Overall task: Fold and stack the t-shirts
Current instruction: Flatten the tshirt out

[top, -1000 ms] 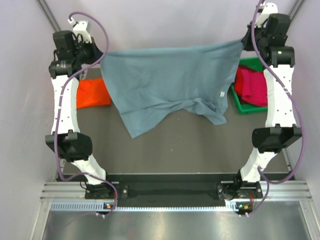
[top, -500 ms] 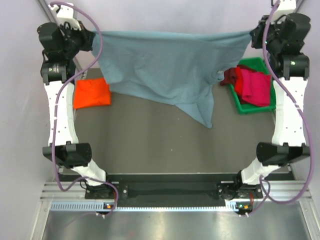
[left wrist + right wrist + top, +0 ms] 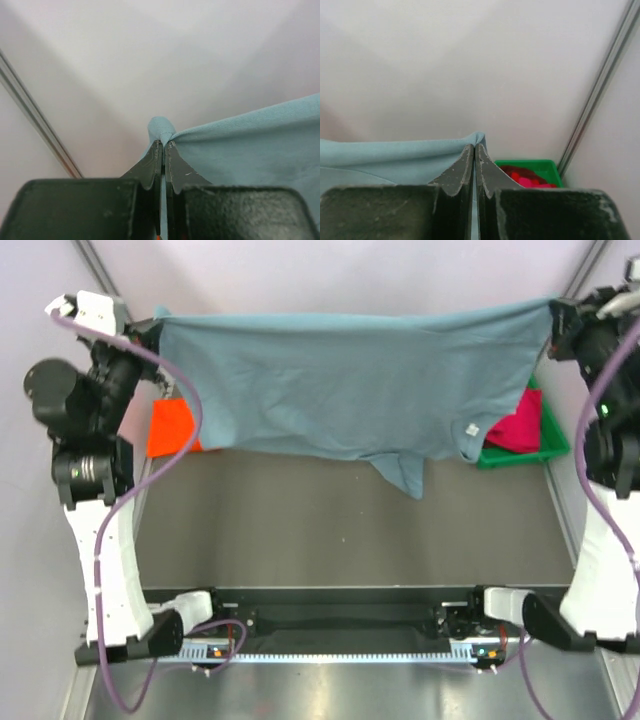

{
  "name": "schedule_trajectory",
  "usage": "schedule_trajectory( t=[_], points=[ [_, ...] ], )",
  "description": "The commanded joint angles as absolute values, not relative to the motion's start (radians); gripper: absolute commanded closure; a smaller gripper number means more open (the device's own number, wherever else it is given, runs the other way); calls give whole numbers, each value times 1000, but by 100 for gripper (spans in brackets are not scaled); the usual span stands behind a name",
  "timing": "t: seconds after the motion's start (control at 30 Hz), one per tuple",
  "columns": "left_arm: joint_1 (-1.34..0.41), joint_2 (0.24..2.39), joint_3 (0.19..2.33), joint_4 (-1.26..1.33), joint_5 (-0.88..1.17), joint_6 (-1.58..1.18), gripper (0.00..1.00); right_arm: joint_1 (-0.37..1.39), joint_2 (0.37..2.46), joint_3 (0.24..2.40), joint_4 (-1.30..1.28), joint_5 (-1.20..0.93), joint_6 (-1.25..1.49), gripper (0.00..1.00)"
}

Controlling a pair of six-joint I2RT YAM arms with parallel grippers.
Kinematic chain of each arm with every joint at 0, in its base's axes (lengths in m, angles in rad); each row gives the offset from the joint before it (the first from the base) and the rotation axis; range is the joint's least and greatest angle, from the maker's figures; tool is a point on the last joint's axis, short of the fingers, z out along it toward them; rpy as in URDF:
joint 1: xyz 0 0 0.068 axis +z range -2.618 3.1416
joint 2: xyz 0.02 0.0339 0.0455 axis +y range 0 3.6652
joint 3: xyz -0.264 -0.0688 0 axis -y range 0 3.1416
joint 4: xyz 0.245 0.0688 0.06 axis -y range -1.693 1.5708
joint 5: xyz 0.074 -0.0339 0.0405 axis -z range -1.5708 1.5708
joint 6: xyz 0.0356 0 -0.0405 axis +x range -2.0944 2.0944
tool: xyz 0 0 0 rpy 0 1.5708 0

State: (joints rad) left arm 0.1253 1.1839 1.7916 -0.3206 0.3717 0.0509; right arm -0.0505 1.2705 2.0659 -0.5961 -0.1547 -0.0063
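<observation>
A large slate blue-grey t-shirt (image 3: 340,380) hangs stretched in the air between both arms, high above the table. My left gripper (image 3: 155,325) is shut on its left top corner (image 3: 162,131). My right gripper (image 3: 553,312) is shut on its right top corner (image 3: 476,137). A sleeve (image 3: 405,472) droops from the lower edge. A folded orange-red t-shirt (image 3: 168,428) lies on the table at the back left, partly hidden by the hanging shirt. Crimson/magenta t-shirts (image 3: 518,428) lie in the green bin.
The green plastic bin (image 3: 552,445) stands at the back right; it also shows in the right wrist view (image 3: 547,167). The dark table top (image 3: 340,540) lies below the shirt. Pale walls close the back and sides.
Both arms have risen and spread apart, pulling the blue-grey shirt taut and higher. Its bunched lower part has opened out, and the bin is more covered.
</observation>
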Motion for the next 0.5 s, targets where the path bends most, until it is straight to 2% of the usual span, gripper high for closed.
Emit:
schedule_trajectory(
  t=[0.0,0.27,0.47],
  points=[
    [143,1086,1761,-225,301,109,100,-80,1117,2046,-526,-89,-8,100],
    [143,940,1750,-222,270,112,100,-80,944,2100,-577,-32,-5,100],
    [143,925,1819,-213,227,135,100,-80,960,2241,-574,23,-24,100]
  ],
)
